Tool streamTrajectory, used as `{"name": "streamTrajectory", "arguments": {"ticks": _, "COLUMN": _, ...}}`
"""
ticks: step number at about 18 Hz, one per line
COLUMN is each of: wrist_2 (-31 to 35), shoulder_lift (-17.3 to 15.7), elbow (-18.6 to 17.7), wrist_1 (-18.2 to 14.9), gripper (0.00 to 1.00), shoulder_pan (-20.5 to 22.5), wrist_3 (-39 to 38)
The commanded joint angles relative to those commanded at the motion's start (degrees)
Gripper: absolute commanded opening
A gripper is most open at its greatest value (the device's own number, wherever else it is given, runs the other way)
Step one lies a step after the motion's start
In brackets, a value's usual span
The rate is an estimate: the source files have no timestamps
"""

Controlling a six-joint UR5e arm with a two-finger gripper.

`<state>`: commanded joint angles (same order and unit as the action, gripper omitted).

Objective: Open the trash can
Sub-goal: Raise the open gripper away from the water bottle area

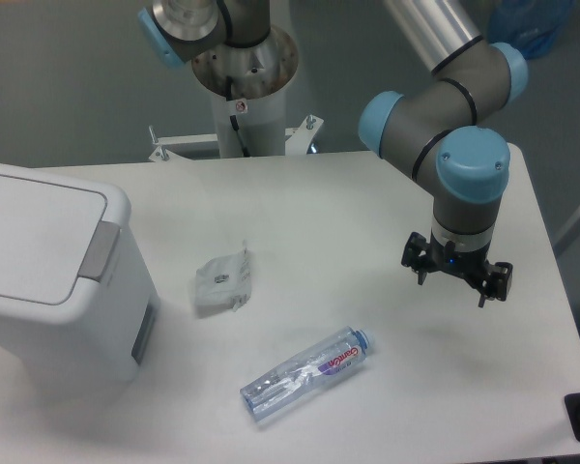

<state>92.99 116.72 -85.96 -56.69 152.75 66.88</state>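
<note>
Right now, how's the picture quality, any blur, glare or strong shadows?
Fixed camera view: lighting soft and even, shadows faint beside the trash can and under the gripper; the whole frame is slightly soft, so the bottle label is hard to read; mild glare on the white table.

I see a white trash can [48,280] with a grey push-button [101,251], on a white table [348,203]. The clear bottle [307,373] has a blue cap and red lettering. My black gripper [454,278] hangs from a grey arm [454,106] with light-blue caps.
</note>
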Motion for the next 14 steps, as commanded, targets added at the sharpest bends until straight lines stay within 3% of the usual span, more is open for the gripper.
{"name": "streamTrajectory", "arguments": {"ticks": 5, "wrist_2": -0.09, "shoulder_lift": 0.0, "elbow": -0.35, "wrist_1": 0.78, "gripper": 1.0, "shoulder_pan": -0.09, "wrist_3": -0.18}}
{"name": "streamTrajectory", "arguments": {"ticks": 9, "wrist_2": -0.35, "shoulder_lift": -0.44, "elbow": -5.7, "wrist_1": 9.91, "gripper": 1.0, "shoulder_pan": 0.0, "wrist_3": -0.26}}
{"name": "streamTrajectory", "arguments": {"ticks": 14, "wrist_2": -4.9, "shoulder_lift": -2.72, "elbow": -5.97, "wrist_1": 10.2, "gripper": 1.0, "shoulder_pan": -0.26, "wrist_3": -8.07}}
